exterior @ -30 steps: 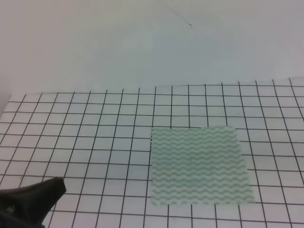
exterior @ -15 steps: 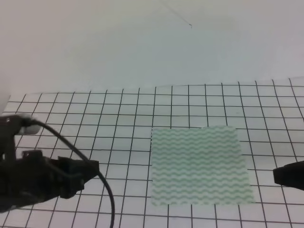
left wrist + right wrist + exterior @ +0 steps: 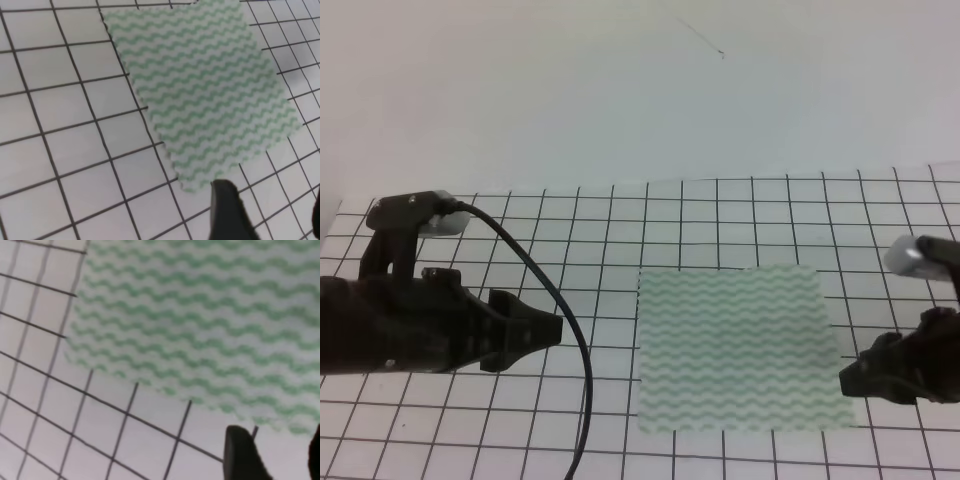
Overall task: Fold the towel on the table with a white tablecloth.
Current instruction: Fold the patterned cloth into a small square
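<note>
The towel point(image 3: 740, 347) lies flat and unfolded on the white tablecloth point(image 3: 570, 232) with its black grid, right of centre. Its wavy mint-green stripes fill much of the left wrist view point(image 3: 200, 85) and the right wrist view point(image 3: 210, 315). My left gripper point(image 3: 552, 330) hovers about one grid square to the left of the towel's left edge; in its wrist view point(image 3: 270, 215) the fingers point(image 3: 227, 210) stand apart over the towel's near corner, holding nothing. My right gripper point(image 3: 847, 380) is at the towel's near right corner, also open point(image 3: 280, 455) with nothing between its fingers point(image 3: 242, 455).
A black cable point(image 3: 582, 400) loops down from the left arm to the bottom edge of the view. A plain white wall point(image 3: 640, 90) rises behind the table's far edge. Gridded cloth extends on all sides of the towel.
Both arms have come further into view and moved in toward the towel, the left from the lower left, the right from the right edge. The towel has not moved.
</note>
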Controlling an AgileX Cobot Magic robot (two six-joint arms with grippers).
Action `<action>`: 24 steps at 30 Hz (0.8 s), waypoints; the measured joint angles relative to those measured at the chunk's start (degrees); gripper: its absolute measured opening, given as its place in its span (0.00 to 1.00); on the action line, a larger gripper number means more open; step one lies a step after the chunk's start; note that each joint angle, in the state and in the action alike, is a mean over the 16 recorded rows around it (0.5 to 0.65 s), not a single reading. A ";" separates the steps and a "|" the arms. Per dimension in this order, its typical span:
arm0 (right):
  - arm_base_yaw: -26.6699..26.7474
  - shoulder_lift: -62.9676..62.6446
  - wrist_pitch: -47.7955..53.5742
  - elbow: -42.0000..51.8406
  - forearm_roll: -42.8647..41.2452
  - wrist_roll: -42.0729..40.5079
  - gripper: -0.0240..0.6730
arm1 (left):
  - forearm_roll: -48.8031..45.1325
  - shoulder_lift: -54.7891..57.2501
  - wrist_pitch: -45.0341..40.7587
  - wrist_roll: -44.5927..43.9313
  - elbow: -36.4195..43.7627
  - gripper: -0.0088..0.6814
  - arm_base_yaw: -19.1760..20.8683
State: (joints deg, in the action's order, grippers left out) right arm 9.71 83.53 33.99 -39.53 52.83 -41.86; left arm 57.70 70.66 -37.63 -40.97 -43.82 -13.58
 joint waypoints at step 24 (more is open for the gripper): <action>0.20 15.89 -5.23 -0.29 8.18 -8.08 0.46 | -0.14 0.69 -0.78 -0.45 -0.59 0.50 0.00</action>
State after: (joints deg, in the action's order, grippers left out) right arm 9.91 99.42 28.77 -39.82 61.01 -49.95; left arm 57.56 71.34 -38.41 -41.42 -44.42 -13.58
